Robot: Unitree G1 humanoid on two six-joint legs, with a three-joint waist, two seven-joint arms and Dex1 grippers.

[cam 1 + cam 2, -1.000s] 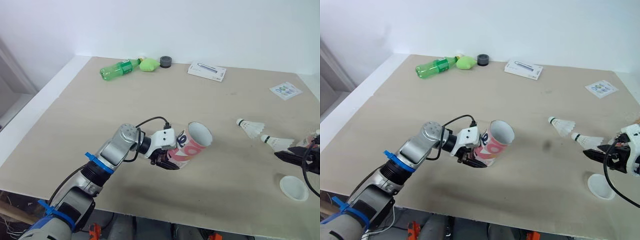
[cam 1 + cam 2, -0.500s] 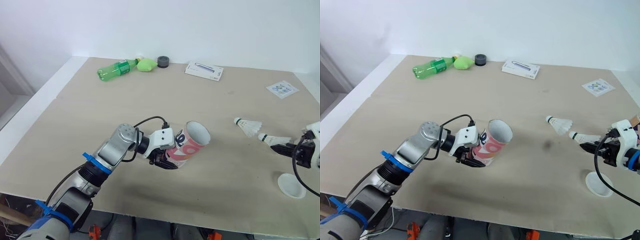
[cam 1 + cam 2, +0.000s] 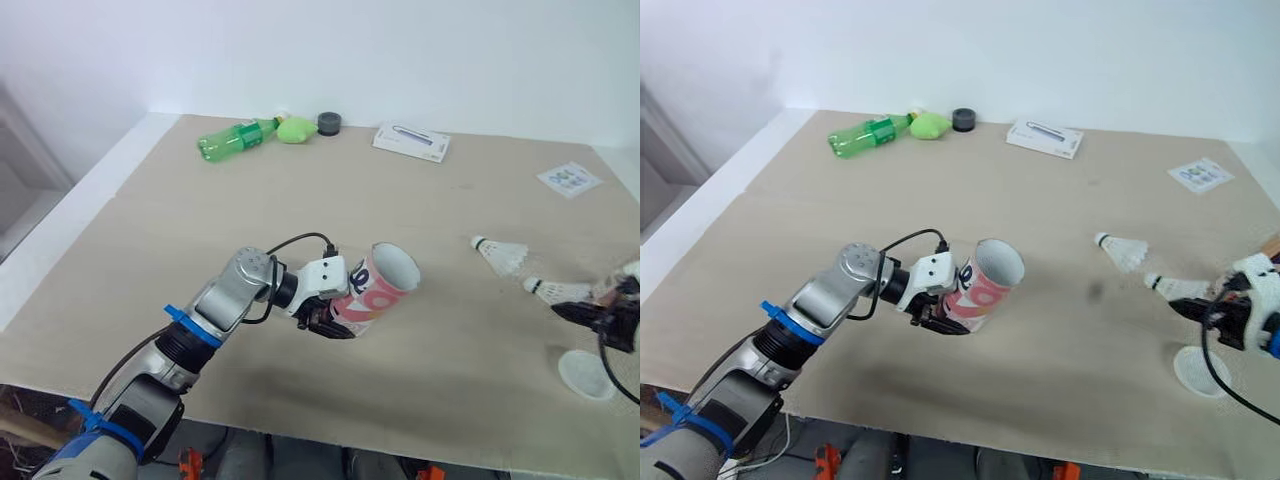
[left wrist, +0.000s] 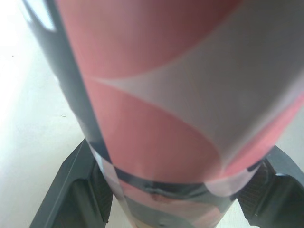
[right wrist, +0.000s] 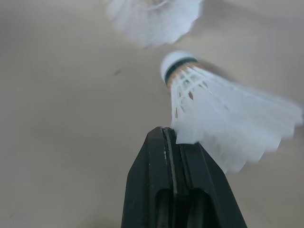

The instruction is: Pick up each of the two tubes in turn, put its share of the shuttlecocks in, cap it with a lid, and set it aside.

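So on the left nothing's moved in the last second: the left gripper [image 3: 332,320] is clamped round the bottom end of the tube [image 3: 378,288], holding it over the bench [image 3: 150,250] a bit in from the near edge, roughly midway along. It's tilted so the open mouth points up and toward the right edge. The change is at the right edge: the right gripper [image 5: 167,135] had its fingers spread a second ago and now has them squeezed together right on the rim of the nearer shuttlecock [image 3: 556,291]. I'd say it has nipped the feather skirt, though feathers partly hide the pinch. That shuttlecock sits in much the same spot next to its neighbour, so I reckon it's grabbed but not lifted yet, and the filling is only just starting. Looks-wise, the tube is stiff card with pink and white swirls, a dark band near the base and a white inside, and its mouth seems empty from here. The nearer shuttlecock is white-feathered with a white cork and a green band, cork pointing away from the gripper. The farther shuttlecock [image 3: 503,256] lies just beside it toward the far edge, and a white lid [image 3: 587,373] lies flat by the near right corner, apart from both
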